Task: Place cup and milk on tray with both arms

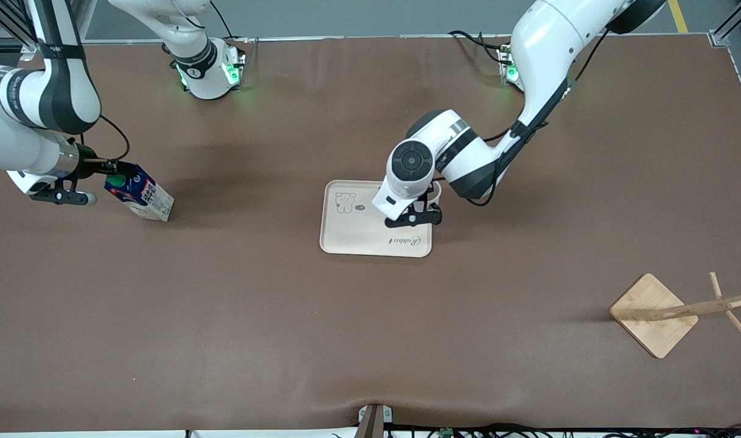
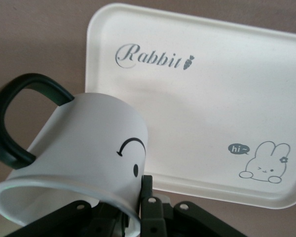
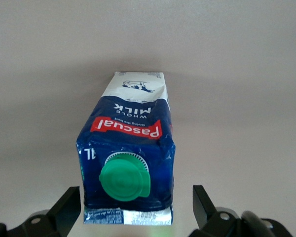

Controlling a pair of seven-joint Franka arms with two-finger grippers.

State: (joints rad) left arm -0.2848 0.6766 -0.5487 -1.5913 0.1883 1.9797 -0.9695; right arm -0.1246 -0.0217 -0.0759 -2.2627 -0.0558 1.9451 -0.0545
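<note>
The white cup (image 2: pixel 84 148) with the black smiley face and black handle hangs tilted in my left gripper (image 2: pixel 133 200), which is shut on its rim wall. It is over the edge of the cream tray (image 2: pixel 212 98), at the end with the "Rabbit" script. In the front view the left gripper (image 1: pixel 416 214) is over the tray (image 1: pixel 352 231) and the wrist hides most of the cup. The blue and white milk (image 1: pixel 144 196) stands on the table near the right arm's end. My right gripper (image 3: pixel 135 207) is open around its top, with a gap at each finger; the green cap (image 3: pixel 124 176) faces the camera.
A wooden stand with a square base (image 1: pixel 653 313) and a leaning post sits near the front camera toward the left arm's end. The brown table mat (image 1: pixel 285 316) lies flat around the tray.
</note>
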